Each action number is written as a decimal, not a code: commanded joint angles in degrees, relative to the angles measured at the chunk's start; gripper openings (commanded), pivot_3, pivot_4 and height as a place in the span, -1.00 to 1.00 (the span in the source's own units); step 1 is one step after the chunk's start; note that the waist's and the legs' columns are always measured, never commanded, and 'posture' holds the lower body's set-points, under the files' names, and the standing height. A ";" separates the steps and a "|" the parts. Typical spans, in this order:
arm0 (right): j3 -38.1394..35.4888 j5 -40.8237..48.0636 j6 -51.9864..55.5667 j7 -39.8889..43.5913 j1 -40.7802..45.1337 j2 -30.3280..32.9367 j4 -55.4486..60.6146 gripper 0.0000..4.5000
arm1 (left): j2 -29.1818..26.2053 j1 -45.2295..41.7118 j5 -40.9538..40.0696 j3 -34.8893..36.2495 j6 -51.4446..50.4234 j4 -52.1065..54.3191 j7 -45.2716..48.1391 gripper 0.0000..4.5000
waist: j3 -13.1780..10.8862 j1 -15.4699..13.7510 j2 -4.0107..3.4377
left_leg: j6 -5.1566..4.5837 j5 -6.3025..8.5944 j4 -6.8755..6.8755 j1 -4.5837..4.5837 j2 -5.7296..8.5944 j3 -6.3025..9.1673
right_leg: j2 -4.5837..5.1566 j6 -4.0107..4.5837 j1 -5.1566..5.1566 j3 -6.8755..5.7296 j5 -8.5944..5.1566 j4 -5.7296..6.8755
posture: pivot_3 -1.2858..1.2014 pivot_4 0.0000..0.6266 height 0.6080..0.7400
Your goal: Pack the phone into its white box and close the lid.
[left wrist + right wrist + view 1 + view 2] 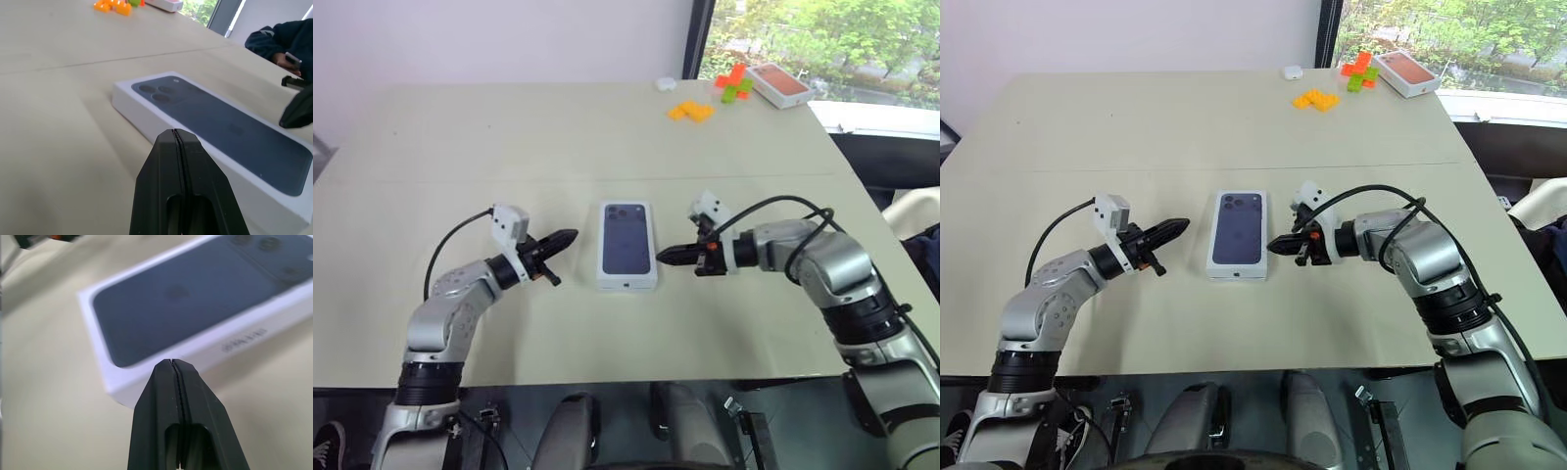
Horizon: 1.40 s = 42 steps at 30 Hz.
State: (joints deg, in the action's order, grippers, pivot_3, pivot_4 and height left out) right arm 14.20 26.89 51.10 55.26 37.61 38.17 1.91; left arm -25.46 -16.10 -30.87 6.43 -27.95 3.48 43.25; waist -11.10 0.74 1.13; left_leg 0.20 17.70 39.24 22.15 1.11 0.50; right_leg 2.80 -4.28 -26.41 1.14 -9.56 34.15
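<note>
Bare table [460, 147] all round the lid [627, 243], blocks [691, 111] and orange-topped box [780, 84] far off

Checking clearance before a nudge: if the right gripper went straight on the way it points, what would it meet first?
Most likely the lid: the shut right gripper points at its near side wall, just short of it. Height is hard to judge.

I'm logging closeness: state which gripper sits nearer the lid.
Right. The right gripper has its shut tips at the lid's right edge; the left gripper, also shut, stands off its left side across a clear gap.

Beige table [460, 137], lidded white box [627, 281], orange blocks [690, 111]
</note>
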 commanded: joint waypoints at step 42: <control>-5.38 -6.75 -8.98 2.20 3.44 -3.54 1.59 -0.99 | 1.36 -6.79 -2.71 -0.27 -6.45 6.49 -3.28 -1.00 | 0.01 -0.02 0.06 | 0.03 -0.01 -0.01 -0.38 0.01 0.01 | -0.01 0.07 0.37 0.01 0.06 0.07 | 0.03 -0.52 1.00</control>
State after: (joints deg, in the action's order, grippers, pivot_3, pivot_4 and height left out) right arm 10.26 18.57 41.79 57.95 40.67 35.48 2.81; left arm -24.81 -21.97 -33.15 7.38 -34.55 8.18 40.39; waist -11.08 0.72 1.19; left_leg 0.23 17.69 39.24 21.79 1.12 0.50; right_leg 2.80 -4.21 -26.04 1.16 -9.50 34.21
